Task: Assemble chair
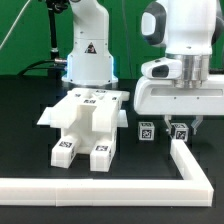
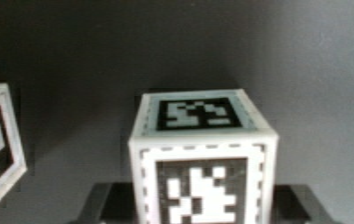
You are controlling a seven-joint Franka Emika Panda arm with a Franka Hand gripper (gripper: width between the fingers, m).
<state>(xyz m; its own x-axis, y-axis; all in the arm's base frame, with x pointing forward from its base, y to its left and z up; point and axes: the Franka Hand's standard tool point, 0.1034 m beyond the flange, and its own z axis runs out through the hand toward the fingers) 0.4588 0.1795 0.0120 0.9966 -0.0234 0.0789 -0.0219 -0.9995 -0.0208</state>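
chair: the joined chunk [image 1: 85, 122] sits about mid-table. It's blocky and white, with tags on its top slab and on the two stubby ends facing the exterior camera.

loose post [image 1: 180, 131]: a short square piece standing upright, at roughly 3 o'clock from the joined chunk in the exterior view and well apart from it. My wrist view shows one tag on its top and another on the side facing me.

second post [image 1: 146, 130]: also upright, at 9 o'clock of the loose post, between it and the joined chunk. It's near the loose post but not touching.

claw [image 1: 181, 122]: mine, hanging straight down over the loose post, with one jaw on either side of it. Honestly can't tell if I'm actually pinching it or just hugging it.

L-shaped rail [image 1: 110, 185]: its long run lies at 6 o'clock of the joined chunk. The short leg comes up to just below the loose post.

table [image 1: 30, 100]: plain black.

arm base [image 1: 88, 45]: at 12 o'clock of the joined chunk.
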